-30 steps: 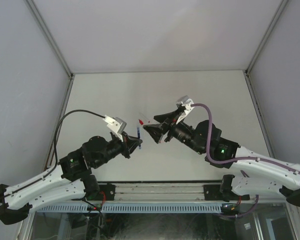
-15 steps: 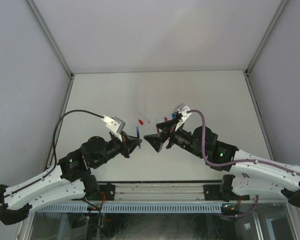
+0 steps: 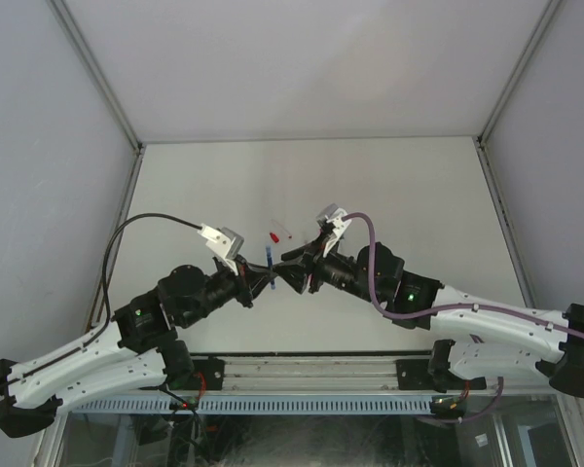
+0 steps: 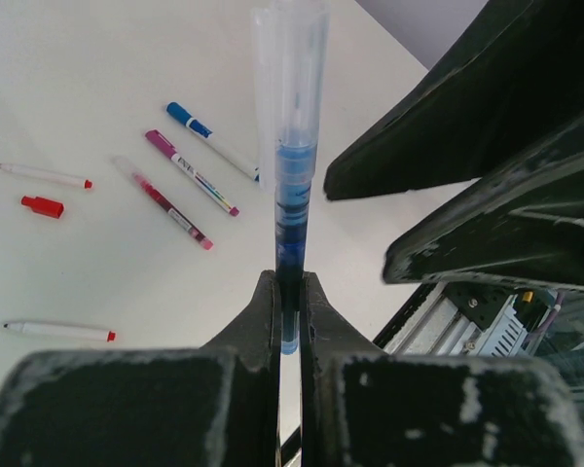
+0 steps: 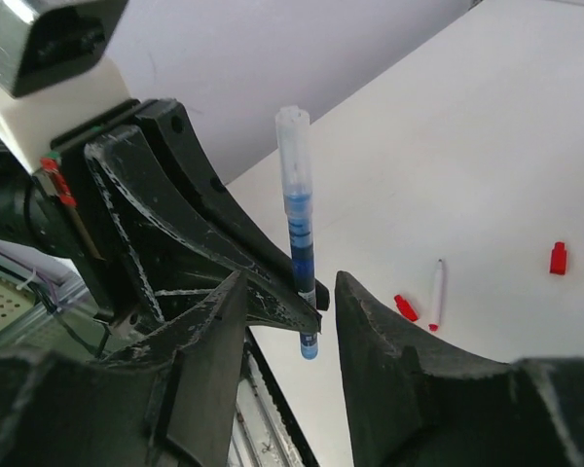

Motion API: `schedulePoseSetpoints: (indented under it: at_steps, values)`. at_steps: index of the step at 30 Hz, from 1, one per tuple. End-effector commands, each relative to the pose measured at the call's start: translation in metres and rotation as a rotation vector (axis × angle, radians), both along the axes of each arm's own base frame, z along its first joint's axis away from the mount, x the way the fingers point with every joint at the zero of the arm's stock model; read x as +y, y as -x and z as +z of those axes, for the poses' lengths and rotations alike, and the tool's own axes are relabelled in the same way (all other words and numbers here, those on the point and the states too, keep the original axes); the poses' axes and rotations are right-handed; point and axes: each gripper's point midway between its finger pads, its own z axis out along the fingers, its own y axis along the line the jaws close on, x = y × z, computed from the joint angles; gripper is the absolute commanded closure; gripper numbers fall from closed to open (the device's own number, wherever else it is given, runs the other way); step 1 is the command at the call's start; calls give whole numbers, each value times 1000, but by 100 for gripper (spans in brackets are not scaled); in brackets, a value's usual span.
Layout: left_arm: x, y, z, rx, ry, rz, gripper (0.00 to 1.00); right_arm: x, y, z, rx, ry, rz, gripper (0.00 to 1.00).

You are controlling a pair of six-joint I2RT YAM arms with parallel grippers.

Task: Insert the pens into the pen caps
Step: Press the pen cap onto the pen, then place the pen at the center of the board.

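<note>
Right hand (image 5: 290,292) nearing — left hand (image 4: 290,292) pinches blue pen (image 4: 294,195).

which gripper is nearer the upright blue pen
Left. The left gripper is shut on the blue pen at its lower end; the right gripper stands open, fingers just short of it, not gripping.

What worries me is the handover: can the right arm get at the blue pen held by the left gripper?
Probably yes: the right gripper is open beside the blue pen with nothing between; the left gripper clamps only its lower end.
</note>
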Motion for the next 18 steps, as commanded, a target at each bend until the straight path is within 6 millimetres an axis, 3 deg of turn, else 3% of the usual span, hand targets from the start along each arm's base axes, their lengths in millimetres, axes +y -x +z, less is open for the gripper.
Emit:
schedulePoseSetpoints:
  at_steps: [1, 6, 18]
  values:
    - [-3, 2, 46, -59, 120, -18, 100, 7, -1, 27, -25, -79, 17, 61]
    - [-4, 4, 49, -67, 128, -34, 100, 11, -3, 24, -21, -73, 22, 71]
    - [-9, 8, 46, -61, 118, -72, 100, 8, -4, 33, -39, -96, 13, 77]
